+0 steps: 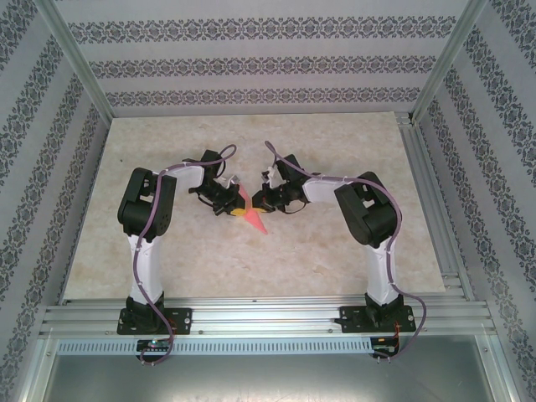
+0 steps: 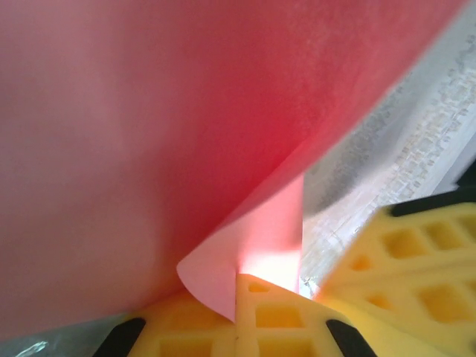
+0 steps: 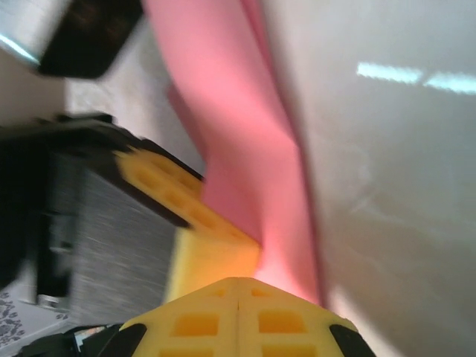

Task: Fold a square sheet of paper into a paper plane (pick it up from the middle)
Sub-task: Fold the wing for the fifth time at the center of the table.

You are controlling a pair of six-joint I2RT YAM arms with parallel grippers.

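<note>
Paper plane [image 1: 255,223] sits clamped in your left gripper [image 1: 236,209], right gripper [image 1: 256,203] clenched, tips against it, so press the crease slowly, keeping the 2 layers aligned.

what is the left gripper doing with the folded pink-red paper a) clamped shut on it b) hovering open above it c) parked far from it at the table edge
a: the left wrist view shows the folded pink-red paper rising out of the seam between the closed yellow fingers of the left gripper.
</note>
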